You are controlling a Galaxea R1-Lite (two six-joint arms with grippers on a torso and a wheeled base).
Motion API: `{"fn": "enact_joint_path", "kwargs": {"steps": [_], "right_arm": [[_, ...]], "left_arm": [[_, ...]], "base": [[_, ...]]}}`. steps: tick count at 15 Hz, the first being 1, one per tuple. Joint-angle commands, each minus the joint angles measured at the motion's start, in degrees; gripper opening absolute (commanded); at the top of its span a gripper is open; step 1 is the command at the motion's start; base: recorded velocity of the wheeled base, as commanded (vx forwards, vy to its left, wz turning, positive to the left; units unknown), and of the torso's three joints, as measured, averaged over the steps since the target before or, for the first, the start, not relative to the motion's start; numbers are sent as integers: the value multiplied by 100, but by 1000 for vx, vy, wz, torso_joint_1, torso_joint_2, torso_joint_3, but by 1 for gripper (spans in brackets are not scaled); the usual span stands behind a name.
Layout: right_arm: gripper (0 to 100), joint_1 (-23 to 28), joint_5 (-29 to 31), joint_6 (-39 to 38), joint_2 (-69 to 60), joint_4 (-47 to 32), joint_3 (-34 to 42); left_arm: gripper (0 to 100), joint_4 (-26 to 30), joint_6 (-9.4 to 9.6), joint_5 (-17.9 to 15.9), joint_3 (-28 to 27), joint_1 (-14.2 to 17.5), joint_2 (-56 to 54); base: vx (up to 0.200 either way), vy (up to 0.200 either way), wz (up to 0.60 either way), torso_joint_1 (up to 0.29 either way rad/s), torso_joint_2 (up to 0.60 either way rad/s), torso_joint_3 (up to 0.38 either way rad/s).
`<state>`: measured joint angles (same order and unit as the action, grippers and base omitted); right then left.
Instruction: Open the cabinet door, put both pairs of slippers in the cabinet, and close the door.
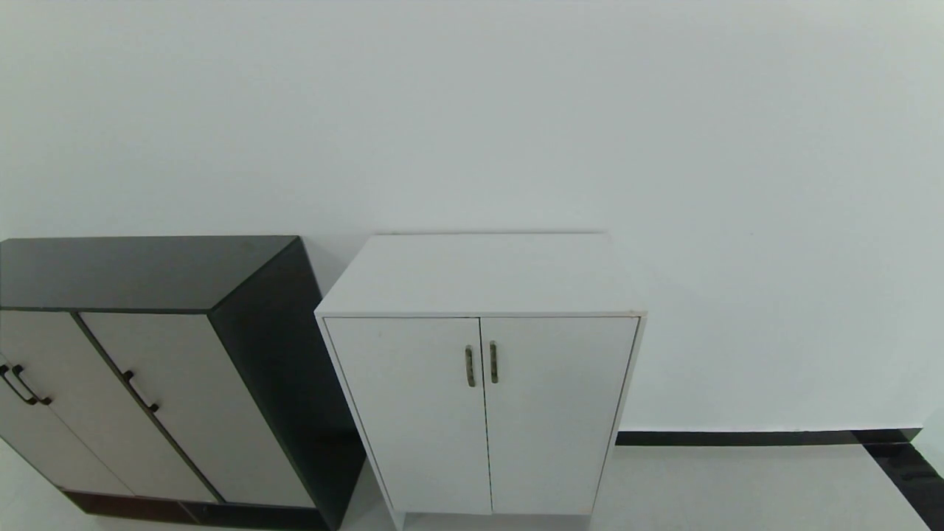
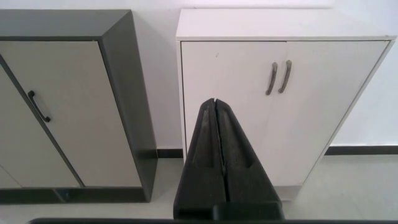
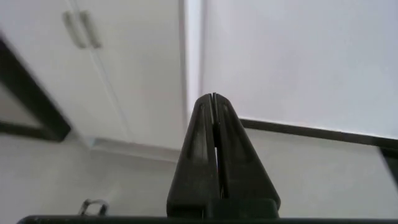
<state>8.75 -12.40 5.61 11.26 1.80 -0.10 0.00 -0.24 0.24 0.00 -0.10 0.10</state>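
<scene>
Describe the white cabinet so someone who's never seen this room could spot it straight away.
Two cabinets stand side by side against the wall. The white cabinet is the right-hand one, beside the black cabinet. It alone is all white, with two upright handles close together at the middle of its shut doors.

My left gripper (image 2: 215, 102) has its jaws pressed together, with no gap between them. Straight beyond the jaws stands the white cabinet (image 2: 236, 68), well apart from the tips, its doors (image 2: 329, 93) both flush and closed. Its two handles (image 2: 272, 78) hang side by side at the seam, beyond the jaws and slightly to one side. On the jaws' other side I see the dark cabinet (image 2: 127, 93), just beside the white one, with a grey door (image 2: 68, 106) and a black handle (image 2: 38, 106). Pale floor (image 2: 354, 186) lies beneath both.
</scene>
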Motion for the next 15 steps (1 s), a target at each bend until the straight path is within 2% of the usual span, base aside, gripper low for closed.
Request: {"fn": "enact_joint_path", "kwargs": {"steps": [1, 4, 7, 9, 10, 11, 15], "right_arm": [[0, 12, 273, 11, -467, 4, 1], [0, 12, 730, -42, -555, -128, 10], [0, 4, 748, -77, -555, -136, 10], [0, -392, 748, -121, -573, -145, 10], [0, -902, 783, -262, -652, -145, 10], [0, -1121, 862, -315, -713, -163, 10], [0, -1086, 976, -482, -740, -172, 10]], "left_arm": [[0, 0, -2, 2, 0, 1, -1], [0, 0, -2, 2, 0, 1, -1], [0, 0, -2, 2, 0, 1, -1], [0, 0, -2, 2, 0, 1, -1], [0, 0, -2, 2, 0, 1, -1], [0, 0, -2, 2, 0, 1, -1], [0, 0, -2, 2, 0, 1, -1]], "base": [[0, 0, 0, 0, 0, 0], [0, 0, 0, 0, 0, 0], [0, 0, 0, 0, 0, 0], [0, 0, 0, 0, 0, 0], [0, 0, 0, 0, 0, 0], [0, 0, 0, 0, 0, 0], [0, 0, 0, 0, 0, 0]]}}
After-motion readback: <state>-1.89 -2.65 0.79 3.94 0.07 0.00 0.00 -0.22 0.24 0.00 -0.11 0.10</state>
